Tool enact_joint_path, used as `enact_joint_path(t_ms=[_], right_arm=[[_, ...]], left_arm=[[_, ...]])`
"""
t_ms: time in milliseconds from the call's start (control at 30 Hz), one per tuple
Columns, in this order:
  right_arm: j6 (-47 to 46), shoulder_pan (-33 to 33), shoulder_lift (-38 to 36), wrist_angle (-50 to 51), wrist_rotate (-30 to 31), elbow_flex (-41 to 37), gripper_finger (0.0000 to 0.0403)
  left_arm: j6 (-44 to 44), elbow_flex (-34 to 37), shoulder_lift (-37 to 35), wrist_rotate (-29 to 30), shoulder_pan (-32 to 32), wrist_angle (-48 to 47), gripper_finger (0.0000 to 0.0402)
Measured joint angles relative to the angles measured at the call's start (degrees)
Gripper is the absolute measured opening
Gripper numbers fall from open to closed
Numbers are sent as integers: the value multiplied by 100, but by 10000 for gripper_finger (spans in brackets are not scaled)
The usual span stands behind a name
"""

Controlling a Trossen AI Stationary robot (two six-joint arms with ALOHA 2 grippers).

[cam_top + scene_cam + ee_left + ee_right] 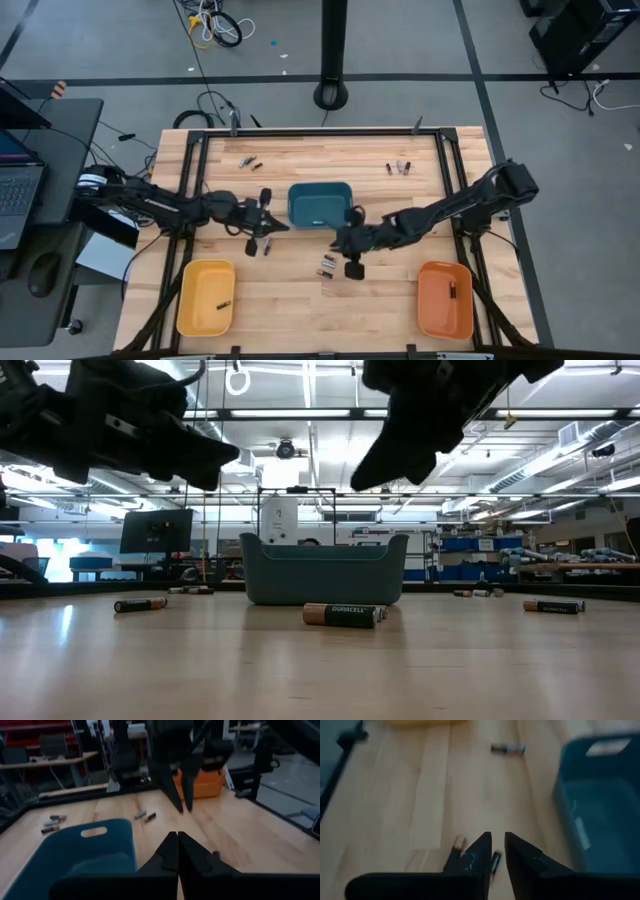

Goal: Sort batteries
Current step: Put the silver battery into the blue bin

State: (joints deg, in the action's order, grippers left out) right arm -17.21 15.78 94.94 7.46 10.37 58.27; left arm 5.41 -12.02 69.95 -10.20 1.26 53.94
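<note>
Duracell battery unsorted before teal bin; yellow tray, orange tray hold one each. Left gripper closed, empty; right gripper slightly parted above loose batteries.

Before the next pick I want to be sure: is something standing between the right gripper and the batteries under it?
Nothing visible. The right gripper hangs directly over the batteries on bare wood; the teal bin sits off to one side.

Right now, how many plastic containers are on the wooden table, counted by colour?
Teal rectangular plastic bin: 1
Yellow plastic tray: 1
Orange plastic tray: 1
Total: 3
</note>
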Motion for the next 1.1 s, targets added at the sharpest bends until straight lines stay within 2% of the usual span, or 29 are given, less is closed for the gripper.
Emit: enact_joint_path(t_ms=[200,333,533,1100], right_arm=[[-262,278,759,861,-2,758,91],[-382,403,1121,1158,-249,1086,99],[-619,440,1466,1192,-407,1217,101],[-680,140,1751,1117,-505,1221,126]], left_arm=[[-2,100,0,7,-2,69,4],[16,100,0,14,0,87,4],[22,100,0,44,0,104,4],[51,100,2,151,2,90,4]])
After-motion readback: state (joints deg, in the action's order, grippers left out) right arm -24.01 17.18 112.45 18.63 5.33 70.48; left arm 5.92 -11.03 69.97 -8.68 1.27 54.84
